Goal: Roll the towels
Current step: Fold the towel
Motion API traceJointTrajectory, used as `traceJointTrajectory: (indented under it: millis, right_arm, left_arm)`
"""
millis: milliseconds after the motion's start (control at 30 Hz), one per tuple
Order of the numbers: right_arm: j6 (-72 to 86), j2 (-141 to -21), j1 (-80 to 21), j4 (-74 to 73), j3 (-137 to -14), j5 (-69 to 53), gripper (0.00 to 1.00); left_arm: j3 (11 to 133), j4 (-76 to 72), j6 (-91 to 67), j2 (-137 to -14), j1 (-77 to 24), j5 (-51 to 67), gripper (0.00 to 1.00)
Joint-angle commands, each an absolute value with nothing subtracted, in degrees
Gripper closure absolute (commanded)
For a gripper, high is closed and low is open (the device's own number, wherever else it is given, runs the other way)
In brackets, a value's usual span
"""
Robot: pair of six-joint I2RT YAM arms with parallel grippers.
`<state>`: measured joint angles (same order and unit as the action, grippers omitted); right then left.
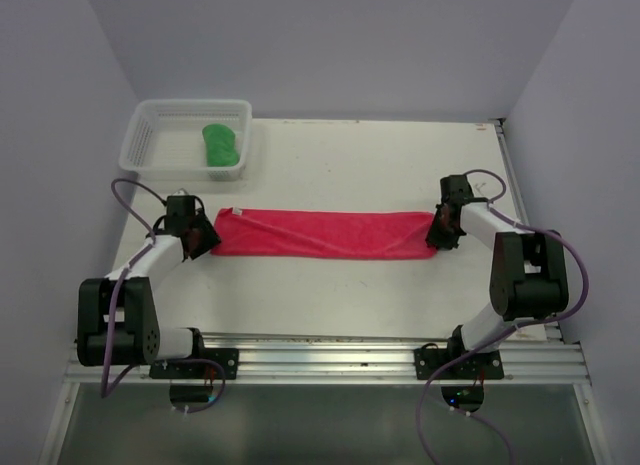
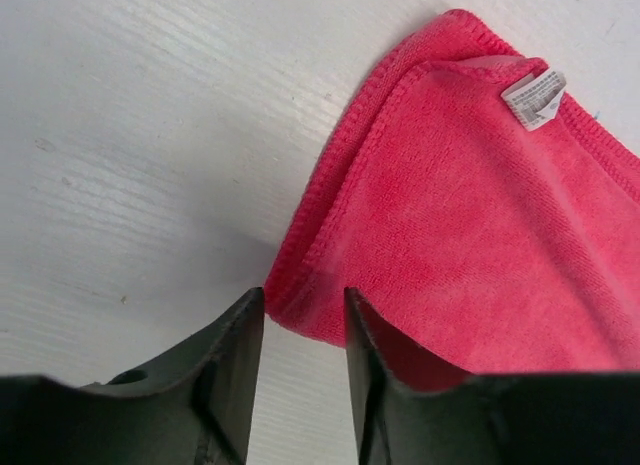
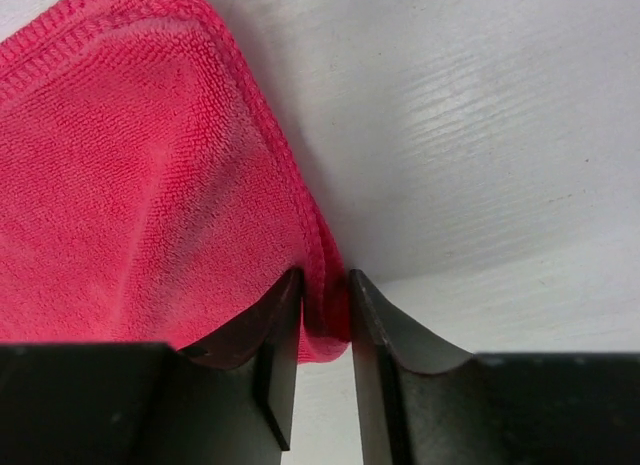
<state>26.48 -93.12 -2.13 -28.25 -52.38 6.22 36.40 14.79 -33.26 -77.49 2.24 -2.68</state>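
The pink-red towel [image 1: 320,233] lies flat as a long strip across the middle of the table. My left gripper [image 1: 207,235] is at its left end. In the left wrist view the fingers [image 2: 305,300] stand open, the towel's corner [image 2: 470,215] lies just beyond the tips, and bare table shows in the gap. My right gripper [image 1: 437,230] is at the right end. Its fingers [image 3: 325,280] are closing on the folded hem of the towel [image 3: 130,165]. The green towel [image 1: 222,145] lies bunched in the basket.
A white mesh basket [image 1: 150,135] stands at the back left of the table and holds the green towel. A white care label [image 2: 533,97] sits on the pink-red towel's left corner. Pale walls close in the table on three sides.
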Motion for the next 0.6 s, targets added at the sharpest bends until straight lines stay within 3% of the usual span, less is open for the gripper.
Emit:
traceJointTrajectory:
  millis: [0,267,467,567]
  right_arm:
    - [25.9,-94.0,-1.8,-26.9,-51.8,6.2,0.75]
    - [25.3,-91.6,-1.7,-30.3,-52.9,8.3,0.99]
    - [25.2,-89.0,-1.0,-35.7,-55.7,12.4,1.00]
    - [25.3,-86.8,-0.7,-38.6,-57.9,13.4,1.00]
  left_arm:
    - [40.1,16.5,-32.3,-74.2,3.1,-1.9,0.51]
    - [43.0,18.5,-32.0,-71.6,3.8,2.0,0.32]
    - [47.0,20.3,-29.1,-69.7,3.8,3.3,0.15]
    - [47.9,20.0,-26.9,-67.7,3.8,4.8,0.14]
